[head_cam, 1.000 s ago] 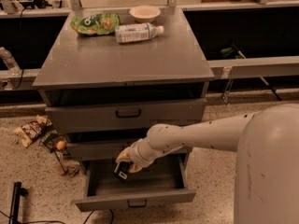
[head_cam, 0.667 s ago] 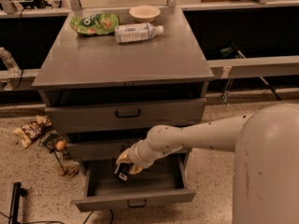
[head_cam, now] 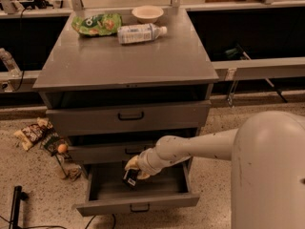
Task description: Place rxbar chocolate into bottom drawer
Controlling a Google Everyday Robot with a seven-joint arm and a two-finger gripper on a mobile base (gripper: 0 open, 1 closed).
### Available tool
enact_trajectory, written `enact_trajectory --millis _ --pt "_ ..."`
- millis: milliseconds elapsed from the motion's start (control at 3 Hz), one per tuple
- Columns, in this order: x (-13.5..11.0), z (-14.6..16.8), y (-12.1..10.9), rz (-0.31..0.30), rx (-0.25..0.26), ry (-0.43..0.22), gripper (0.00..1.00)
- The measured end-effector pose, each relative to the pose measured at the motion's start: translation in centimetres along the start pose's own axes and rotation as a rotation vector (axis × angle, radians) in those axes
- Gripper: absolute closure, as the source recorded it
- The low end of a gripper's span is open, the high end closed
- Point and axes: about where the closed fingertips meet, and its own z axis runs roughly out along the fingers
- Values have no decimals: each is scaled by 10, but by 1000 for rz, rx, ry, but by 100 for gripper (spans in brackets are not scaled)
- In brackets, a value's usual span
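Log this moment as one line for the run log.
phase: placing | pincer: shut on rxbar chocolate, inside open bottom drawer | bar: not yet released

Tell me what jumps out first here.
The big white arm reaches from the right foreground, its gripper holding the rxbar chocolate over the pulled-out bottom drawer. Behind, on the cabinet top, sit a green snack bag, a bottle and a bowl.
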Motion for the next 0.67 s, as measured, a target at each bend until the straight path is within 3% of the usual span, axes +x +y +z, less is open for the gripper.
enact_trajectory --millis 333,667 --pt "18 19 20 -28 -16 0 100" --pt "36 53 66 -16 -80 -44 100"
